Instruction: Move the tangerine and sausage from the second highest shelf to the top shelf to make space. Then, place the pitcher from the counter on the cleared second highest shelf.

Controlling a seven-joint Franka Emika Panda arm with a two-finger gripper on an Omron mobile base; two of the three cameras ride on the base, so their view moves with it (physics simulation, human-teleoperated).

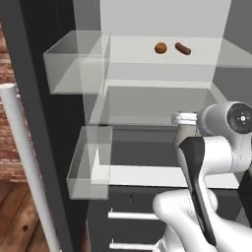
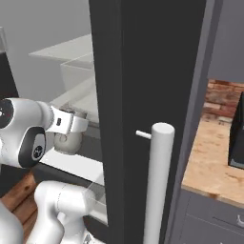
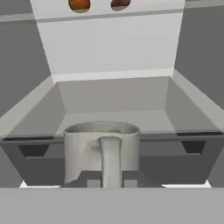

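Right now, you have the pincer (image 3: 105,180) pinching the handle of the pitcher (image 3: 101,151), its two dark tips pressed against either side of that handle in the hand view. You can see the grey jug held in the air in front of the second highest shelf (image 1: 152,106), the greyish glass slab inside the open fridge. On the top shelf (image 1: 197,61), the paler slab above, you have one tangerine (image 1: 160,47) and one sausage (image 1: 183,48), lying side by side and just apart, the tangerine to the left. You also have two clear door bins (image 1: 74,66) on the left fridge door, one above the other, and both look bare inside. From the right base view, the tabletop (image 2: 209,157) of tan wood sits off to the right, beyond the dark fridge door and its one pale bar handle (image 2: 157,186).
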